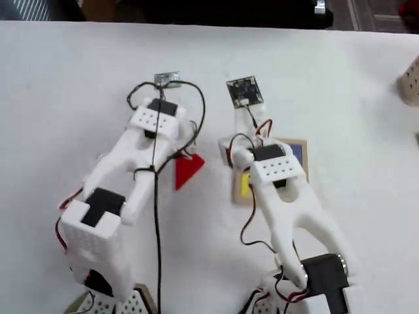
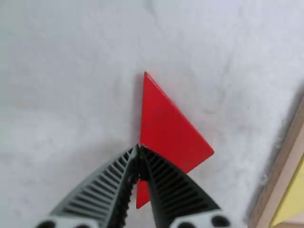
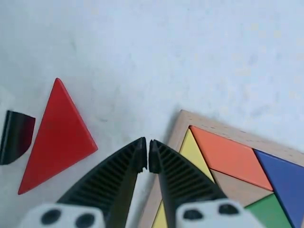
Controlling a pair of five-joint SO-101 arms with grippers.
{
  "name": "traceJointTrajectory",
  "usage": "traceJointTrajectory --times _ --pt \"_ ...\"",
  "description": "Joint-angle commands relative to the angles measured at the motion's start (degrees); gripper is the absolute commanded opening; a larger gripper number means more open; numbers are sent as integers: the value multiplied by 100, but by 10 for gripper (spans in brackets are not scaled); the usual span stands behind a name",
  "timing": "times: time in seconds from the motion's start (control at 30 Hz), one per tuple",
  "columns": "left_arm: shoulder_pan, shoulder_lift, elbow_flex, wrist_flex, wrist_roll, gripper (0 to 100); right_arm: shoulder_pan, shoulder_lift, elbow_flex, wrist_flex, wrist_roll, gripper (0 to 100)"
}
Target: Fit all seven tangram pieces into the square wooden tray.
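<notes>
Left gripper (image 2: 138,154) fingers closed, empty, tips over red triangle (image 2: 166,128) on desk (image 2: 71,71). Right gripper (image 3: 147,154) closed too, empty, at wooden tray (image 3: 177,127) corner.

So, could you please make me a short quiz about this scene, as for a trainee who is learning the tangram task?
1. True or false: the red triangle lies inside the wooden tray.
2. Which gripper has its tips at the red triangle? A: left gripper. B: right gripper. C: neither.
3. Fill in: in the tray's corner, the piece next to the orange piece is ___.
Key: 1 false; 2 A; 3 yellow.
</notes>
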State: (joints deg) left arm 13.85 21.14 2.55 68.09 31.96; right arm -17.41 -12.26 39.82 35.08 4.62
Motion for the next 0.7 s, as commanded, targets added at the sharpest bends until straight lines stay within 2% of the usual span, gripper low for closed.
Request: traceJointTrajectory --times 0.0,0.23,0.43,0.67 --pt "92 -382 202 -396 -149 21 -57 -233 -70 -57 79 21" --pt "365 -532 774 -774 -554 20 -13 -251 -70 -57 79 19" --pt "57 -1112 1310 -1319 -765 24 -48 -215 -62 -57 79 19" --pt "75 -1578 1486 -1222 -712 24 -48 -215 -62 -84 79 19"
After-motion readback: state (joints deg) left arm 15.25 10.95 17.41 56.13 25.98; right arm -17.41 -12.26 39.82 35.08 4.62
